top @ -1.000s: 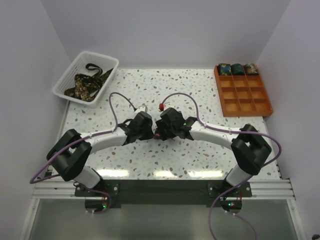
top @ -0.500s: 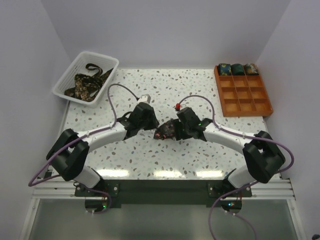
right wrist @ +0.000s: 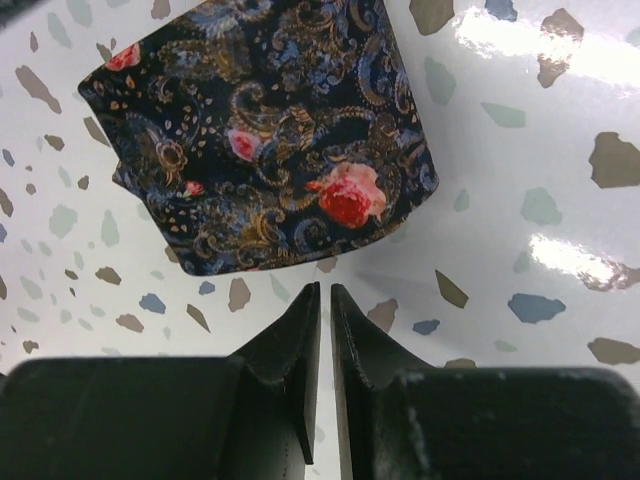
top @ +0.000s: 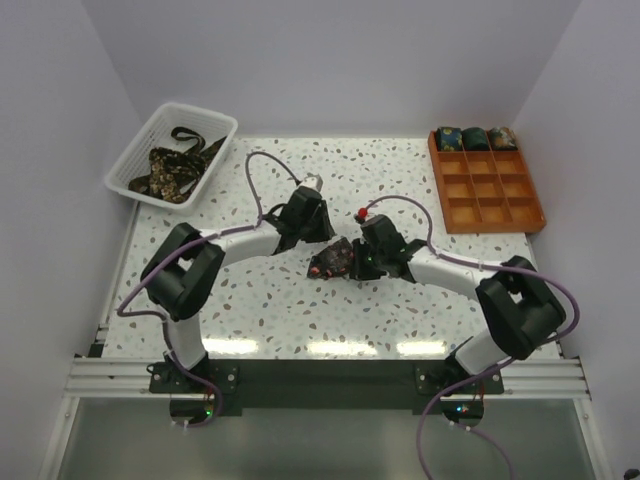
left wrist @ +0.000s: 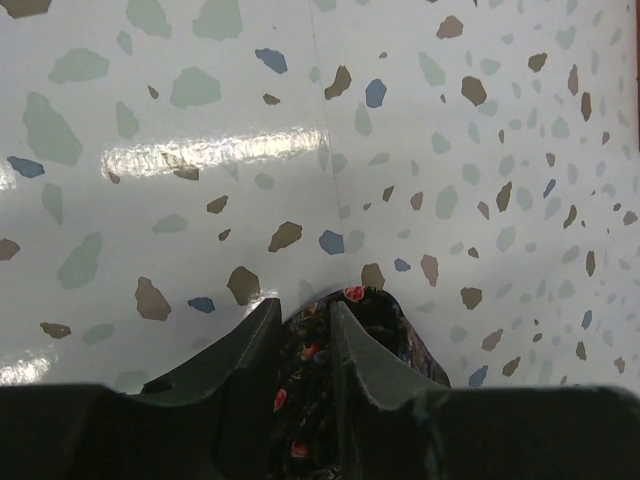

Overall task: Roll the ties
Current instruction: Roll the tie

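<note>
Watching through the left wrist camera, I see the left gripper (left wrist: pixel 302 312) slightly open above the dark floral tie (left wrist: pixel 305 400), with no cloth held between its two fingers. The right gripper (right wrist: pixel 324 290) has its fingers drawn almost together with nothing between them. The tie's bundled part lies on the table (top: pixel 300 170) just ahead of those tips, not touching them. From above, the bundle sits mid-table between the two wrists, well apart from the orange tray (top: pixel 487 190) and the white basket (top: pixel 205 110).

My main worry is that the bundle looks slack and flattened rather than tightly wound. Since the left side holds nothing, any lift or pull could peel the layers apart and undo the wrap. If it takes hold and lets go too early, I expect the cloth to spring open.

With its fingers closed, the right side can only push. On this glossy surface a nudge may skid the bundle sideways instead of turning it over.

Both wrists are also crowded close together, so a careless reach could knock one against the other. I cannot tell how much of the tie is left unrolled.
</note>
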### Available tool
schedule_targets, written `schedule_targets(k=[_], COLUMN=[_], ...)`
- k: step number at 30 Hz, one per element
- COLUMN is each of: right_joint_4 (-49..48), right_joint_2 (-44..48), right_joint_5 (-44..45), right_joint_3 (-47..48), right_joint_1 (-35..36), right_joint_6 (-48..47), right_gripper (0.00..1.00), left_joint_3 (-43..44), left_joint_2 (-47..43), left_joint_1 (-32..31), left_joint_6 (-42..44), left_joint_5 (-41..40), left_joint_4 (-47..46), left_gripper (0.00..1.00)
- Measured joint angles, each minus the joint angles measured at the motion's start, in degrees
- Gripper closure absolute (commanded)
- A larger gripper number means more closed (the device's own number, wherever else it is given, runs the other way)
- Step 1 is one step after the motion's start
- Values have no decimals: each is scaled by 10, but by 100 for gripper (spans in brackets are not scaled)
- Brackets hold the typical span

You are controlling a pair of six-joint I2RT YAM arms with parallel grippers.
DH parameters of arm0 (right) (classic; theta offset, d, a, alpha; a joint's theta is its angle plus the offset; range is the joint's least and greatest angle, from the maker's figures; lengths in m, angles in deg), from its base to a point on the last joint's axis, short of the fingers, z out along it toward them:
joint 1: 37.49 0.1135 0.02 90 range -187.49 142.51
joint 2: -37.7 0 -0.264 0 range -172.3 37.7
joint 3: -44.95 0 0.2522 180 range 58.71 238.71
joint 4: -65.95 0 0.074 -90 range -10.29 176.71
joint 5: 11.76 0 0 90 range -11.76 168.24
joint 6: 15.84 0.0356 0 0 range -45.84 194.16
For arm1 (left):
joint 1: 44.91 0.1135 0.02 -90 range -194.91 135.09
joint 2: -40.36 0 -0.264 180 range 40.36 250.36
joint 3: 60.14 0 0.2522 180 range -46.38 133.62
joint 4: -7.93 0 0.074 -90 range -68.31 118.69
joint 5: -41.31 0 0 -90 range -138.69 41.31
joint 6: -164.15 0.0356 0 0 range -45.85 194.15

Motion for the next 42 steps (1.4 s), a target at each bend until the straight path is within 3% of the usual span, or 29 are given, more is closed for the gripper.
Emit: schedule_targets(k=[7, 23, 30, 35, 42], right_joint_4=[-41, -103, -48, 2, 27], right_joint_2=[-30, -35, 6, 38, 20], right_joint_5=[-16, -13, -4, -17, -59], right_joint_3=[-6, -24, -24, -11, 40], right_joint_1=[-1, -2, -13, -64, -132], right_joint_6=[20, 38, 2, -38, -67], right_gripper=[92, 90, 63, 51, 47], left_joint_3=[10, 17, 17, 15, -44], left_joint_2=[31, 59, 11, -71, -177], left_joint_1=[0, -14, 28, 45, -9], left_joint_6=[0, -3, -7, -17, -64], left_joint_5=[27, 50, 22, -1, -9], left_joint_4=[-1, -5, 12, 35, 43], left_gripper=[69, 69, 60, 59, 52])
